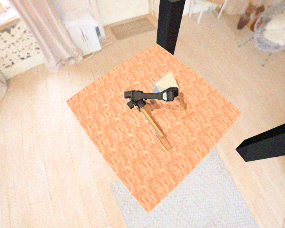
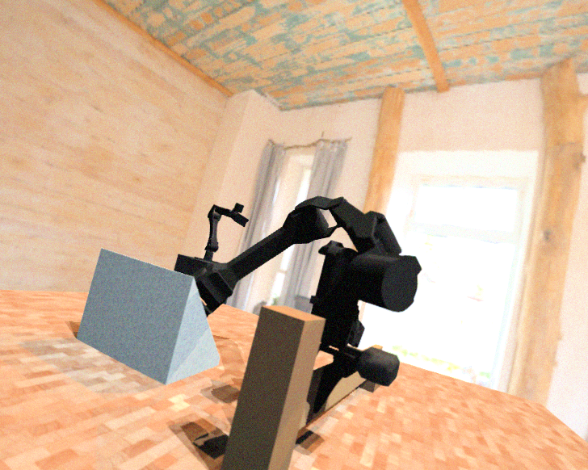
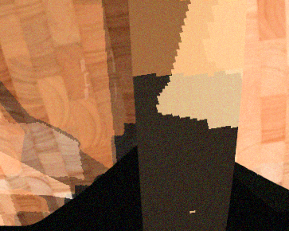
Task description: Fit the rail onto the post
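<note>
The long wooden rail runs from my gripper down to the footboard block, with its far end at the grey bracket. My gripper is shut on the rail's near end and holds it off the table. The wooden post stands upright in the foreground of the exterior view, right in front of the gripper. The post hides the pegs and the rail's end face. I cannot tell whether the rail's end touches the post. From above, the gripper covers the post.
A pale blue wedge block stands beside the arm's base. The table has an orange brick-pattern top. Two black beams stand outside it, one by its far corner and one clear of its right edge.
</note>
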